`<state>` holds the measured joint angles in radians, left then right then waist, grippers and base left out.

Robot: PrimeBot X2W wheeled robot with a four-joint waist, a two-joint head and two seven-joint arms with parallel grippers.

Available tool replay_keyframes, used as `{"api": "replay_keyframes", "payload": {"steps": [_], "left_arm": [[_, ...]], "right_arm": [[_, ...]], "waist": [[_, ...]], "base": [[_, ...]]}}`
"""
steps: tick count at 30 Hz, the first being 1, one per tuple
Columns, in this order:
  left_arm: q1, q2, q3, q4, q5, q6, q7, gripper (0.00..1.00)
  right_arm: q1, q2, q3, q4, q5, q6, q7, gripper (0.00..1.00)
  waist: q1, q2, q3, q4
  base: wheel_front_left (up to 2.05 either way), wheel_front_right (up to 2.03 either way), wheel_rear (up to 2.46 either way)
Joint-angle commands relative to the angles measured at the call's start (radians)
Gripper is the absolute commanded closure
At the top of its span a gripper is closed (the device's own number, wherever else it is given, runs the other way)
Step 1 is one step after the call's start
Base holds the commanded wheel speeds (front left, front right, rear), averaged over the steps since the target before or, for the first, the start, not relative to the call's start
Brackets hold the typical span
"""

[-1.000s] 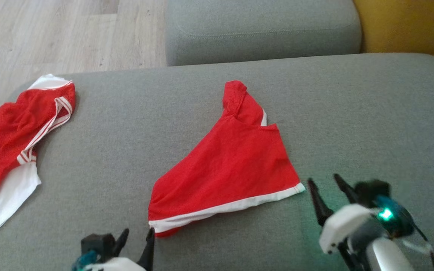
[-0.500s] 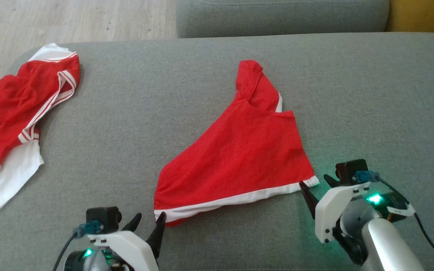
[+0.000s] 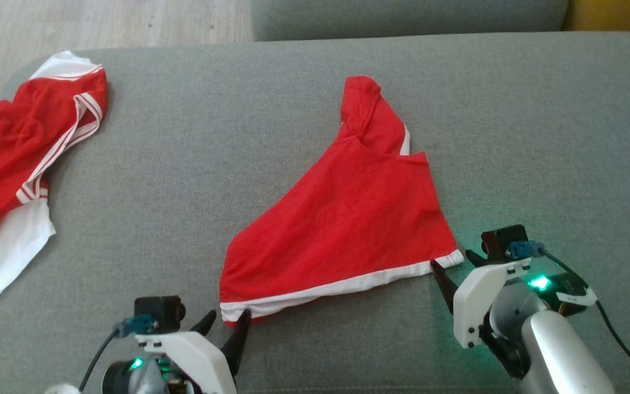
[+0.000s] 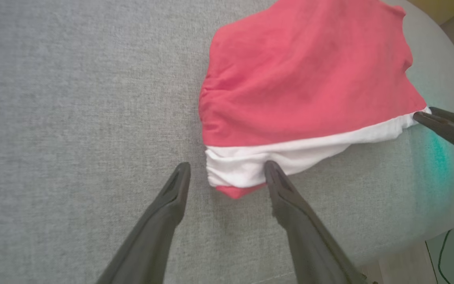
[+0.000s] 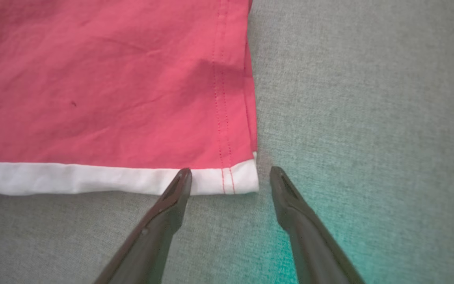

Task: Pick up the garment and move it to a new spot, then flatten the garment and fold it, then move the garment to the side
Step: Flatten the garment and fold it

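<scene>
**Lined up for a two-corner pinch**

Both grippers have crept forward to the white hem of the red garment (image 3: 359,219), which lies mid-seat on the grey sofa cushion (image 3: 184,164). The left gripper (image 4: 227,165), jaws wide, straddles the bunched left corner. The right gripper (image 5: 231,170), equally wide, brackets the flat right corner. This likely sets up an even lift. A second red-and-white garment (image 3: 14,164) lies crumpled at the cushion's far left edge, partly cut off.

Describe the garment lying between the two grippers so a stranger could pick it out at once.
Start at the wide grey cushion. Near its middle, a red garment lies spread in a rough triangle, its white hem band running between the left gripper and the right gripper. Unlike the crumpled red and white garment at the cushion's left edge, it lies flat.
</scene>
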<state>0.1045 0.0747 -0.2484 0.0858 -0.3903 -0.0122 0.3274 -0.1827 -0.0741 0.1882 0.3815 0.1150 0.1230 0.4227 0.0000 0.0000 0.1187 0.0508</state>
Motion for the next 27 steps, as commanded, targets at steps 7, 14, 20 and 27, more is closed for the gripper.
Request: {"api": "replay_keyframes", "payload": {"steps": [7,14,20,27], "left_arm": [[-0.082,0.004,0.018,0.014,-0.028,-0.024,0.005,0.66],[-0.099,0.006,-0.006,0.027,-0.047,-0.055,0.005,1.00],[-0.066,0.031,0.031,-0.155,-0.126,-0.070,0.040,1.00],[-0.073,0.072,0.100,-0.529,-0.290,-0.077,0.160,1.00]], "right_arm": [[-0.063,-0.011,0.047,-0.016,0.019,0.008,0.017,0.00],[-0.076,-0.023,0.059,-0.038,0.100,0.008,0.011,1.00],[-0.041,-0.042,-0.007,-0.261,0.270,0.008,0.026,1.00],[-0.020,-0.053,-0.181,-0.650,0.468,0.008,0.139,1.00]], "waist": [[0.0000,0.0000,0.022,-0.001],[0.0000,0.0000,0.006,-0.004],[0.0000,0.0000,-0.038,-0.022],[0.0000,0.0000,-0.064,-0.060]], "base": [[0.00,0.00,0.00],[0.00,0.00,0.00],[0.00,0.00,0.00],[0.00,0.00,0.00]]}}
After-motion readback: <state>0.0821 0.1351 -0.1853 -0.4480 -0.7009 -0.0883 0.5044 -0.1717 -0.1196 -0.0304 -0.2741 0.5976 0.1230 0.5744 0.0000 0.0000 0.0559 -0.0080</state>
